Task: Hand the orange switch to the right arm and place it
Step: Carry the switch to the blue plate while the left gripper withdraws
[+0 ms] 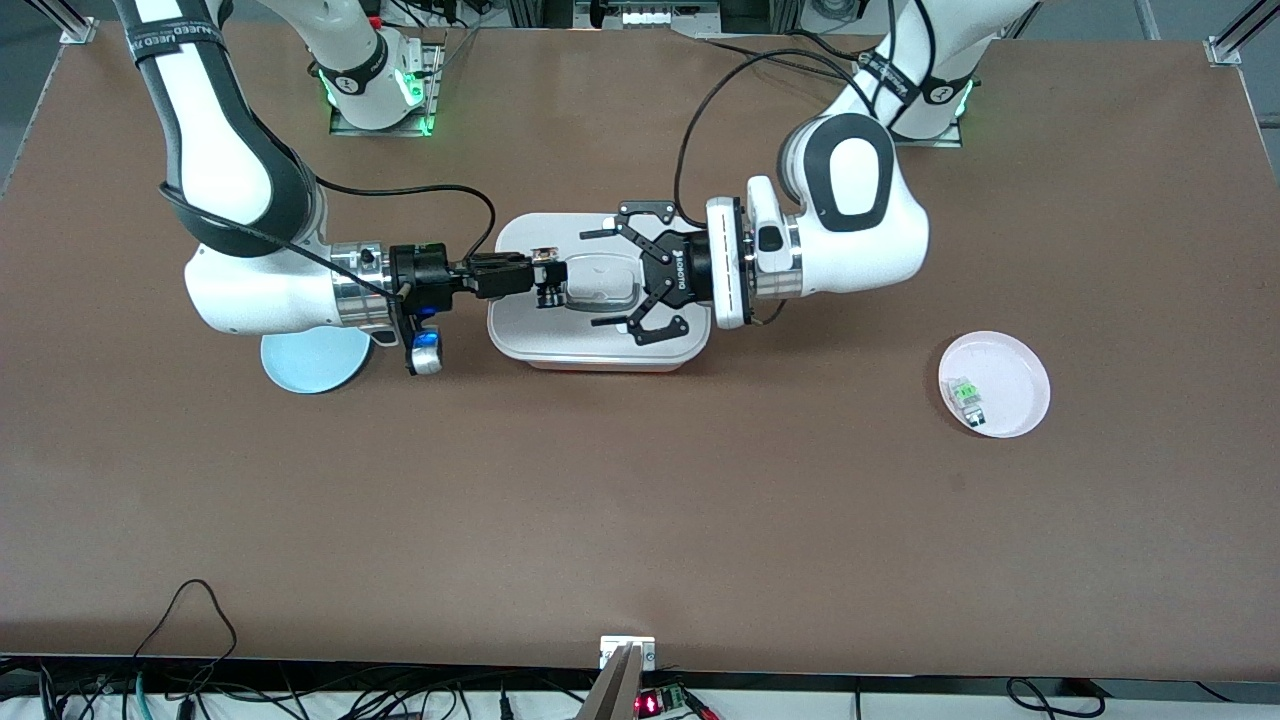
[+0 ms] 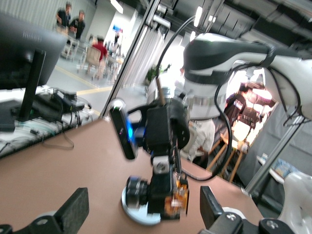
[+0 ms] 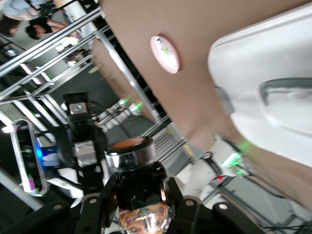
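The orange switch (image 1: 547,278), a tiny black part with an orange end, sits between the narrow fingers of my right gripper (image 1: 538,274), which is shut on it, over the white lidded box (image 1: 600,345). My left gripper (image 1: 608,279) faces it over the same box, its wide linkage fingers (image 1: 600,232) spread open and empty, just apart from the switch. In the left wrist view the switch (image 2: 176,199) shows in the right gripper, between my open left fingers (image 2: 73,210). In the right wrist view my right gripper (image 3: 141,204) grips the switch (image 3: 146,218).
A pale blue plate (image 1: 315,362) lies under the right arm's wrist, toward the right arm's end. A pink plate (image 1: 1010,385) holding a small clear-and-green part (image 1: 968,395) lies toward the left arm's end, nearer the front camera. Cables run along the table's near edge.
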You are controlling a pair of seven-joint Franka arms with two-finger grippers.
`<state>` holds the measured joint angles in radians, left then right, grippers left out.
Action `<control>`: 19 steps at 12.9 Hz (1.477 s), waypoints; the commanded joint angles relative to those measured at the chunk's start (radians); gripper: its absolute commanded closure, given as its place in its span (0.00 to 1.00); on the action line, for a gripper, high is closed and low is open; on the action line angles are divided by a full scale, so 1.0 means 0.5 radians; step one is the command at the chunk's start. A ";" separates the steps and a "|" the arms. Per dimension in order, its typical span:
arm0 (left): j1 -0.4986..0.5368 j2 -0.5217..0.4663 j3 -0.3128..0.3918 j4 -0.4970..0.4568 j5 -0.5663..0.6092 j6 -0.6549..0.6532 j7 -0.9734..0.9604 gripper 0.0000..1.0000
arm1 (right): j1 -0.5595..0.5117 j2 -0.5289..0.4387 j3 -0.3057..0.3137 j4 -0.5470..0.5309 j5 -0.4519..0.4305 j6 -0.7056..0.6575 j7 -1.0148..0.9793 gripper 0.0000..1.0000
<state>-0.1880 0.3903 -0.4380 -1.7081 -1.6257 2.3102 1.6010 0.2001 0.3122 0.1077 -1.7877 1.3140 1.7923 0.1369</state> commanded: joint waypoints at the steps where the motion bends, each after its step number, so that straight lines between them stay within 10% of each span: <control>1: 0.042 -0.075 0.005 -0.017 0.308 -0.095 -0.405 0.00 | -0.062 -0.093 0.015 -0.005 -0.304 0.005 -0.019 0.76; 7: 0.039 -0.179 0.011 0.185 1.762 -0.303 -1.559 0.00 | -0.118 -0.210 0.015 -0.005 -1.179 -0.023 -0.132 0.78; 15: 0.299 -0.225 0.039 0.495 2.821 -1.269 -2.106 0.00 | -0.216 -0.226 0.015 -0.008 -2.289 -0.084 -0.984 0.78; 19: 0.296 -0.216 0.038 0.768 3.034 -1.889 -2.664 0.00 | -0.357 -0.213 0.015 -0.035 -2.511 -0.063 -1.631 0.78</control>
<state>-0.0301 0.2788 -0.4173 -1.3864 -0.1533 1.4745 0.3841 0.0711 0.2158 0.1048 -1.7888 0.1078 1.7601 -0.5193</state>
